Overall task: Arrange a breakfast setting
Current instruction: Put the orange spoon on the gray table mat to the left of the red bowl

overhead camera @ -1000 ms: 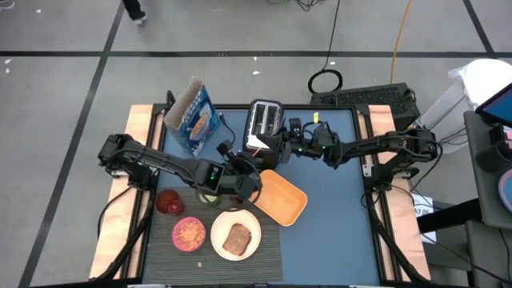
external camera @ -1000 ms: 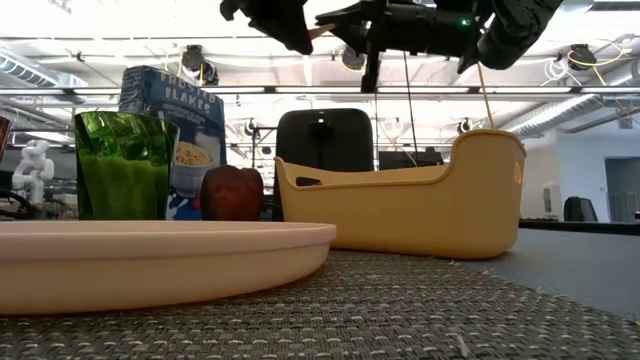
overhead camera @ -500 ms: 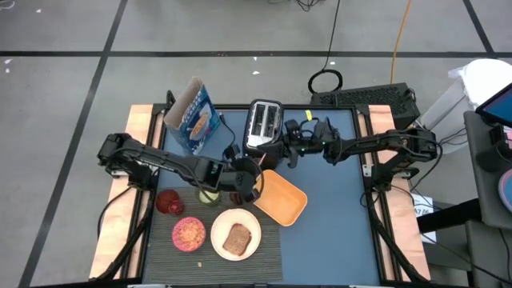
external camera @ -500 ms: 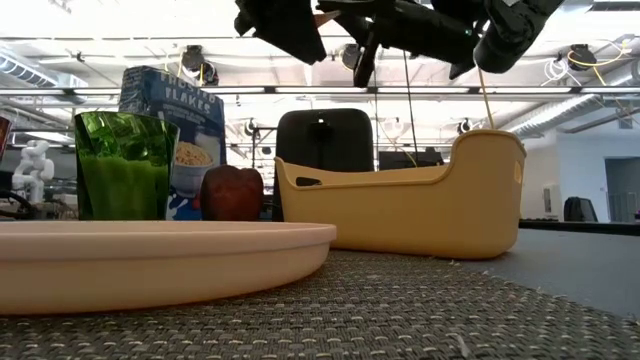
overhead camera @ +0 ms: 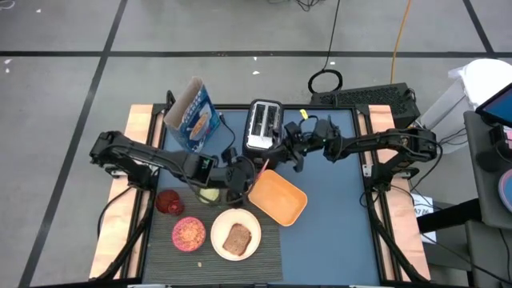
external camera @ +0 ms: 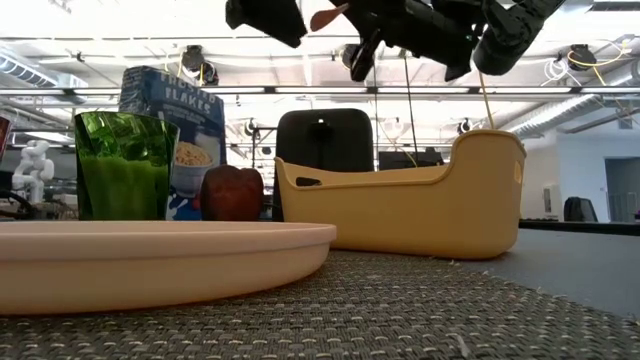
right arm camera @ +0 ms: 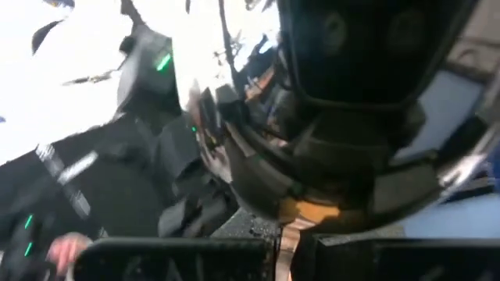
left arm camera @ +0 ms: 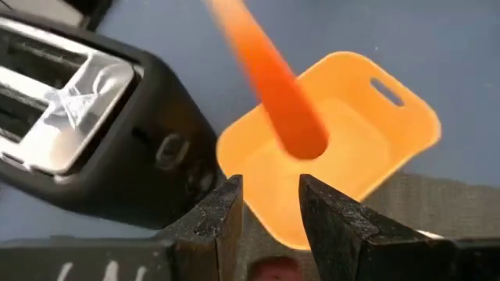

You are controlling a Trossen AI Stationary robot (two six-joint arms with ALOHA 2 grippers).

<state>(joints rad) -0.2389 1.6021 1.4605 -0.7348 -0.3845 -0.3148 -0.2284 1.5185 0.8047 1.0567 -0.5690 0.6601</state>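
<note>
The red-handled spoon [overhead camera: 260, 168] hangs in the air above the yellow tray [overhead camera: 280, 198]. My right gripper [overhead camera: 282, 158] is shut on it and reaches in from the table's right. My left gripper [left arm camera: 269, 191] is open. The handle's free end [left arm camera: 305, 140] floats just ahead of its fingertips without touching them. The white plate [overhead camera: 236, 234] carries the toast [overhead camera: 237, 239] and sits on the dark placemat [overhead camera: 264, 248]. The pink bowl [overhead camera: 189, 233] is also on the placemat. The red glass [overhead camera: 170, 202] and the green cup [overhead camera: 210, 194] stand at the placemat's far edge. My right gripper holds the spoon by the end opposite the handle's free tip; the gripper's own body hides the exact spot. The fingers come roughly level from the table's right. The red handle [external camera: 325, 16] sticks out toward my left gripper, and the spoon is clear of everything below.
The silver-black toaster [overhead camera: 265, 124] stands right behind the two grippers. The blue cereal box [overhead camera: 192, 116] is at the far left. The blue table top [overhead camera: 336, 232] to the right of the tray is bare.
My left gripper has come off the spoon's handle and drawn back a little toward the table's near edge. The handle now shows free between the two grippers. My right gripper has turned at the wrist while staying in place with the spoon.
</note>
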